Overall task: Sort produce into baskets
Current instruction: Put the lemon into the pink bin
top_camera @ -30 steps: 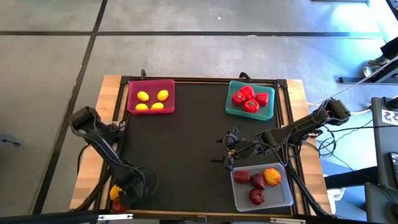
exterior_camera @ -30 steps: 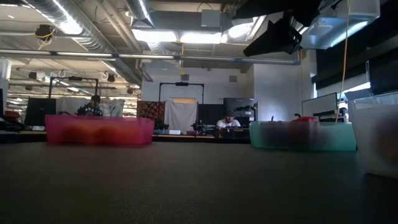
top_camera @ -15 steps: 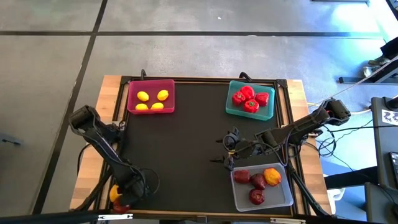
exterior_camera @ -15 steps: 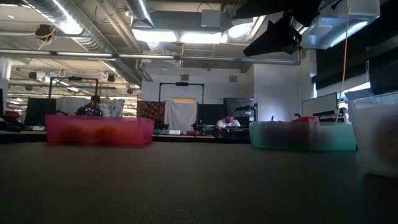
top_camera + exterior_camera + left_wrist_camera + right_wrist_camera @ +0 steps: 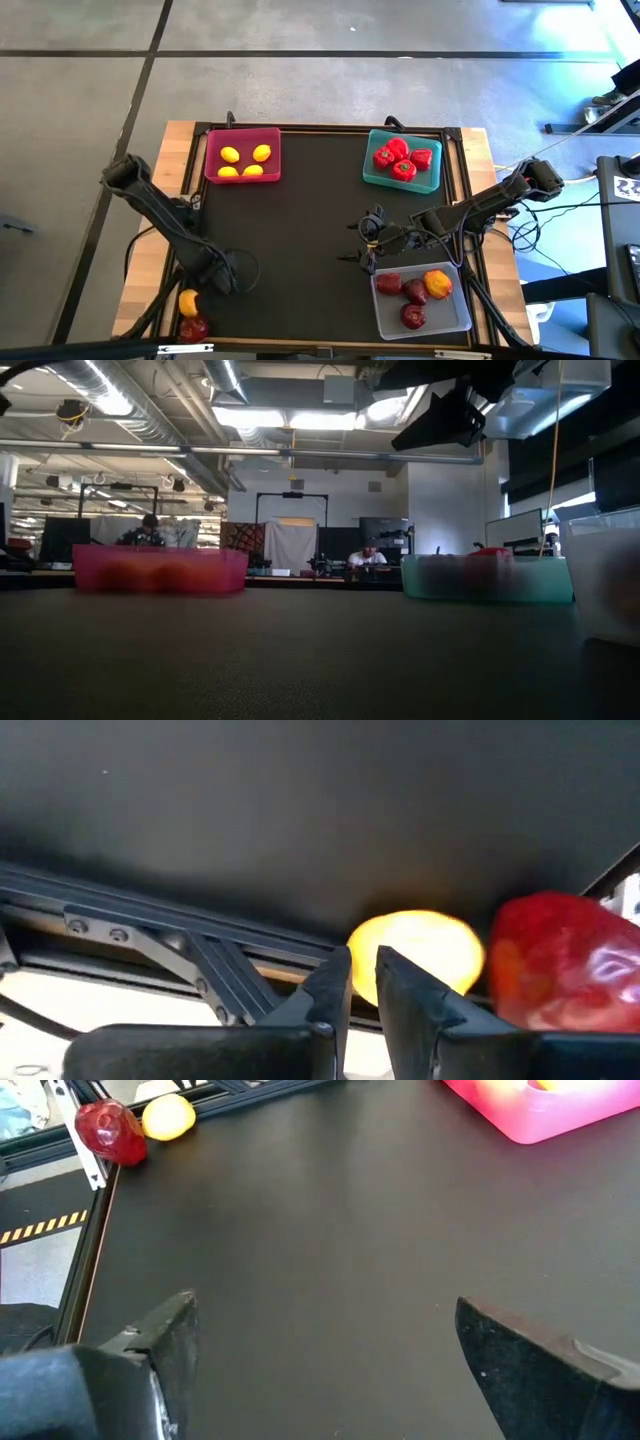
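A yellow lemon (image 5: pixel 188 302) and a dark red apple (image 5: pixel 194 327) lie in the black mat's near left corner. My left gripper (image 5: pixel 207 282) hovers just past them over the mat's edge, shut and empty. In its wrist view the lemon (image 5: pixel 425 952) and apple (image 5: pixel 565 970) show beyond the fingertips. My right gripper (image 5: pixel 368 247) hangs open over the mat, beside the clear tray (image 5: pixel 455 322). That tray holds dark red apples and one orange-yellow piece (image 5: pixel 437 284). The pink tray (image 5: pixel 243 133) holds lemons, the teal tray (image 5: pixel 431 181) red peppers.
A metal rail (image 5: pixel 150 925) borders the mat beyond the two loose fruits. The mat's middle (image 5: pixel 300 230) lies bare between the trays. My right wrist view shows the apple (image 5: pixel 110 1130), the lemon (image 5: pixel 168 1117) and the pink tray (image 5: pixel 540 1105) across the mat.
My left gripper has shut, risen and drawn back from the lemon toward the table's far side, over the mat's edge, with nothing between its fingers. The lemon and the apple stay on the mat.
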Available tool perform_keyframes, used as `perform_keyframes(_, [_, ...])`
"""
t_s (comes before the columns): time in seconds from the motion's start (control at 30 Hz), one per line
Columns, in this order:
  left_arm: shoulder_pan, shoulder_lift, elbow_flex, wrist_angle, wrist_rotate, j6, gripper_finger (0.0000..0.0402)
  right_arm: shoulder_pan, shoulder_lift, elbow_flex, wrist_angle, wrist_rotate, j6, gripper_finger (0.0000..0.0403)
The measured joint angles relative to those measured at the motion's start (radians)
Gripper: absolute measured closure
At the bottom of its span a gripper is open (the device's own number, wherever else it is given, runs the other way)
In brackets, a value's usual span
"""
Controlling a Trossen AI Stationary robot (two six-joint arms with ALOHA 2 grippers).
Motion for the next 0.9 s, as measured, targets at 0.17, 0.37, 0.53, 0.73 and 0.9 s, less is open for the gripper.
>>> perform_keyframes(0.17, [-0.019,-0.015,0.0,0.022,0.005,-0.024,0.0336,0.0,0.0,0.0,0.0,0.0,0.0,0.0052])
perform_keyframes(0.37, [-0.083,-0.016,0.0,0.087,0.038,0.002,0.024,0.0,0.0,0.0,0.0,0.0,0.0,0.0052])
perform_keyframes(0.53, [-0.149,-0.016,0.0,0.155,0.054,0.099,0.0164,0.0,0.0,0.0,0.0,0.0,0.0,0.0052])
perform_keyframes(0.73, [-0.224,-0.003,0.0,0.227,0.044,0.206,0.0149,0.0,0.0,0.0,0.0,0.004,0.0,0.0052])
perform_keyframes(0.9, [-0.241,0.038,0.0,0.223,0.026,0.277,0.016,0.0,0.013,0.0,0.0,0.009,0.0,0.0052])
